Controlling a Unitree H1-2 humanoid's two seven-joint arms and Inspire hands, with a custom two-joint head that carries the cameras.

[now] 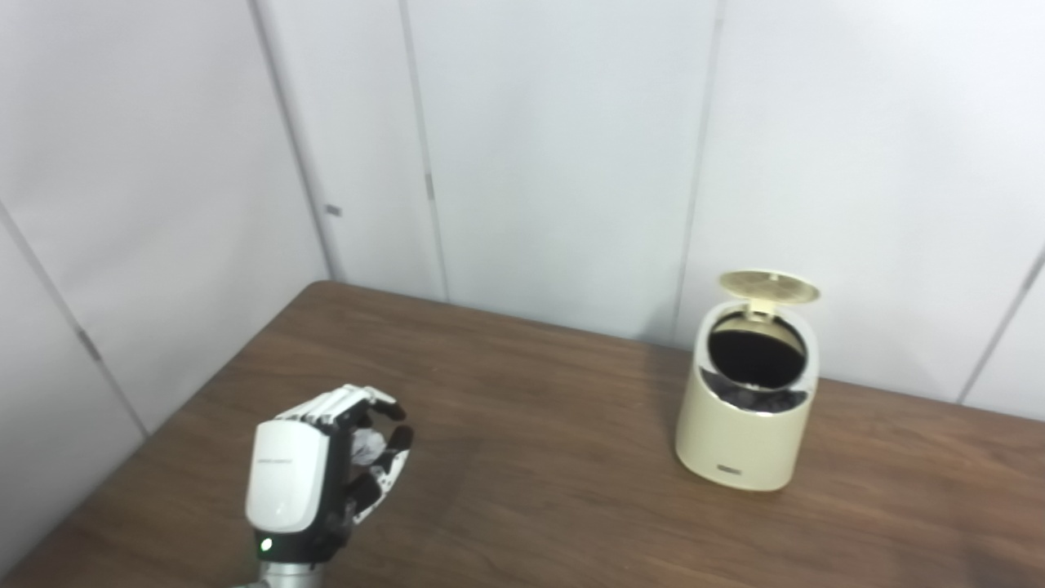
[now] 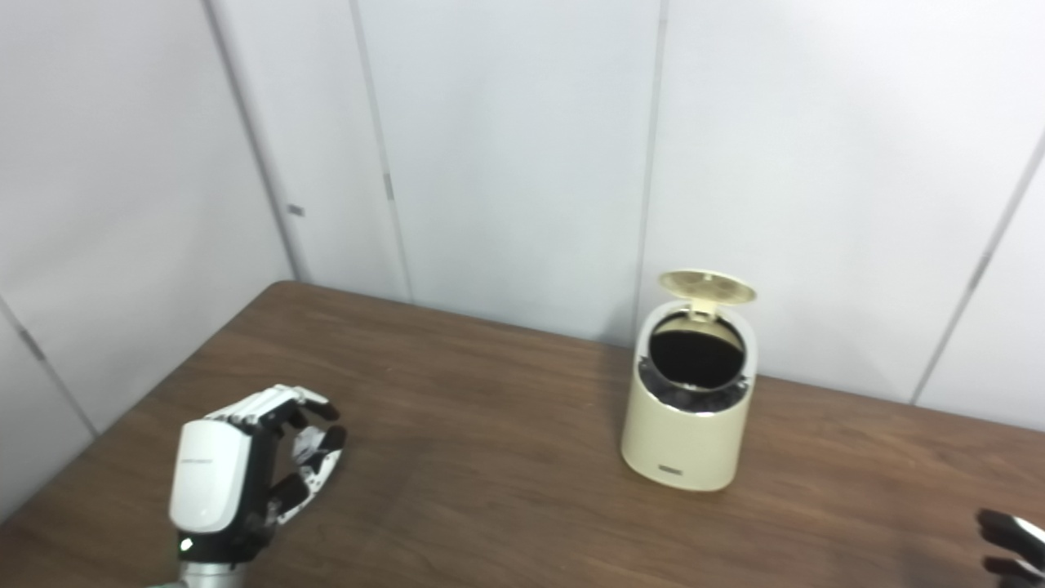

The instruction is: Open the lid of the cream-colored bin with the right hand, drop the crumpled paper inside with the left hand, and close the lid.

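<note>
The cream-colored bin (image 1: 747, 433) stands on the brown table's right side, far from both hands. Its round lid (image 1: 769, 287) is tipped up at the back, and the dark inside shows. My left hand (image 1: 326, 461) is low at the front left, back of the hand toward the camera, fingers curled around the crumpled white paper (image 1: 367, 447). Only a small patch of the paper shows between the fingers. Of my right hand (image 2: 1012, 539), just dark fingertips appear at the bottom right corner of the right eye view; it does not show in the left eye view.
The wooden table (image 1: 531, 457) runs from the front left to the right edge. White wall panels (image 1: 555, 147) rise right behind the table and along its left side. The table's left edge lies close to my left hand.
</note>
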